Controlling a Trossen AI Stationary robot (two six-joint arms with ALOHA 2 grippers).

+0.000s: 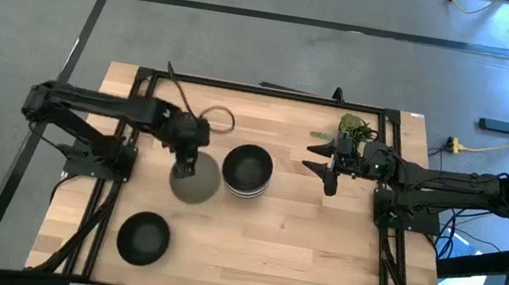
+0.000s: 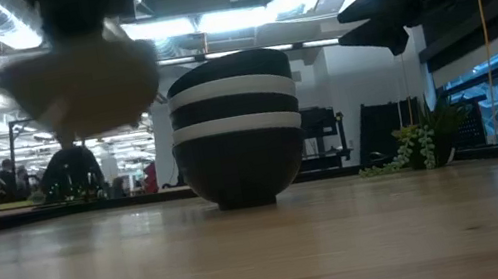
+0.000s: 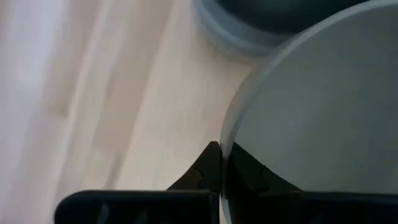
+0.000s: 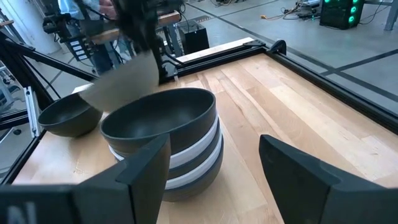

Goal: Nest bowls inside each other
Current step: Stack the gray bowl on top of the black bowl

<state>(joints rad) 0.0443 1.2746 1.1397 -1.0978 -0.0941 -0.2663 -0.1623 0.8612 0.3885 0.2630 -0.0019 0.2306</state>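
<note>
Looking straight down from the high view, the left tool (image 1: 187,160) has its fingers pinched on the rim of the grey-green bowl (image 1: 194,180), which hangs just beside the stack (image 1: 247,171) mid-table, while a lone black bowl (image 1: 142,238) sits well apart near the front edge of the table (image 1: 317,263). The right tool (image 1: 331,164) waits on the stack's other side with its fingers apart, the plant sprig (image 1: 353,129) behind it. From the low view the stack reads as five bowls by its bands: black, white, black, white, black, and the grey-green one is clearly lifted off the wood, blurry. Left wrist view shows one finger (image 3: 205,168) on each side of the rim, clamped. Right wrist view shows the right tool holding nothing, fingers wide, looking at the stack's black top bowl (image 4: 158,118). So I'd say the carry step is on: next it needs to get centred over the stack, lowered in, and released. My count is seven: four black, two white, one grey-green.
</note>
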